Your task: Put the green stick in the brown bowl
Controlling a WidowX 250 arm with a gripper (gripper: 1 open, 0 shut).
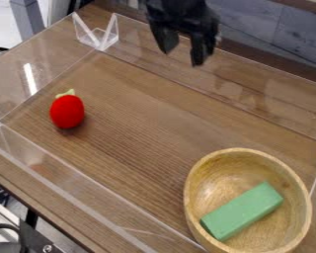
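The green stick [243, 212], a flat light-green bar, lies inside the brown bowl [213, 174], a shallow wooden bowl at the near right corner of the table. My gripper [182, 46] hangs at the far top of the view, well above and away from the bowl. Its two dark fingers stand apart with nothing between them, so it is open and empty.
A red strawberry-like toy [68, 110] sits on the wooden table at the left. Clear acrylic walls [95, 35] ring the work area, with a low front wall near the bottom edge.
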